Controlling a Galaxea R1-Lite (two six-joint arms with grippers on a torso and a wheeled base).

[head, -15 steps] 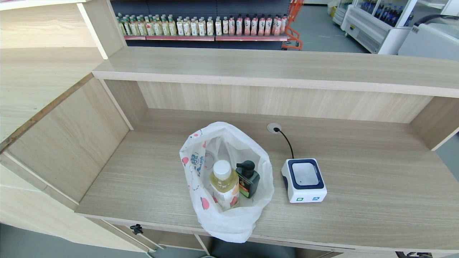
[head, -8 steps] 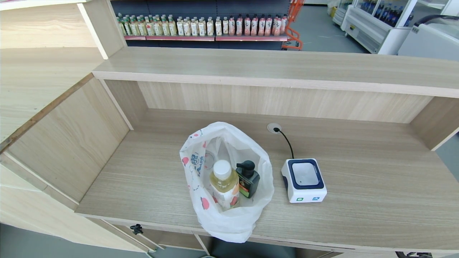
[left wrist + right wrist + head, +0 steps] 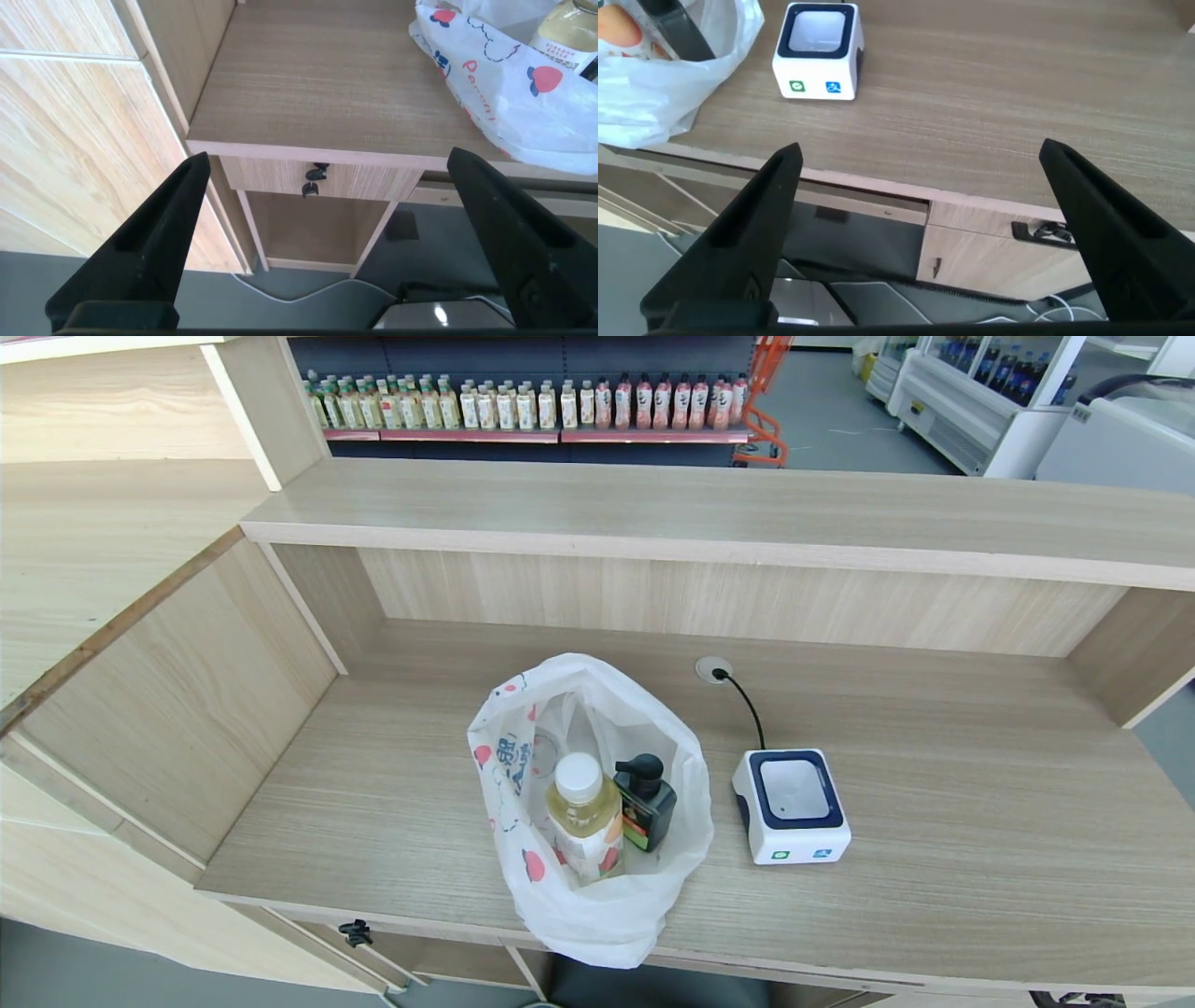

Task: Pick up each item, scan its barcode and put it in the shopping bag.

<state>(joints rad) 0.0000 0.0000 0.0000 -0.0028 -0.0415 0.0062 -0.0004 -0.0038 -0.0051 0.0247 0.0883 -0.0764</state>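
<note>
**A:** Where are the goods, going by the scanner (image 3: 792,805)?

**B:** Just to its left stands the shopping bag (image 3: 579,915), mouth open. Inside it are an upright juice bottle (image 3: 583,807) with a white cap and, on the scanner's side of it, a dark pump bottle (image 3: 644,798). The two are touching or very nearly so.

**A:** What else is around the scanner?

**B:** It sits on the pale wood surface (image 3: 980,821). A black cable (image 3: 747,709) runs from behind it to a round grommet (image 3: 713,669) farther back. Beyond that rises the counter's ledge (image 3: 709,509), and behind the ledge a store shelf of bottles (image 3: 523,406) and a glass-fronted chiller (image 3: 971,392). Below the surface, well left of the scanner, a small dark key (image 3: 316,177) hangs at a drawer front.

**A:** Any writing to make out?

**B:** The bag has red hearts and blue characters, too small to make out. The pump bottle's label shows red and green. The scanner's front carries one green and one blue square mark.

**A:** And the grippers?

**B:** The left gripper (image 3: 329,159) hangs out past the surface's front edge, far to the scanner's left. Its fingers (image 3: 149,243) are spread wide around nothing. The right gripper (image 3: 920,147) hangs in front of the scanner and somewhat to its right. Its fingers (image 3: 738,243) are also wide apart and empty. Nothing lies between either gripper and the bag.
</note>
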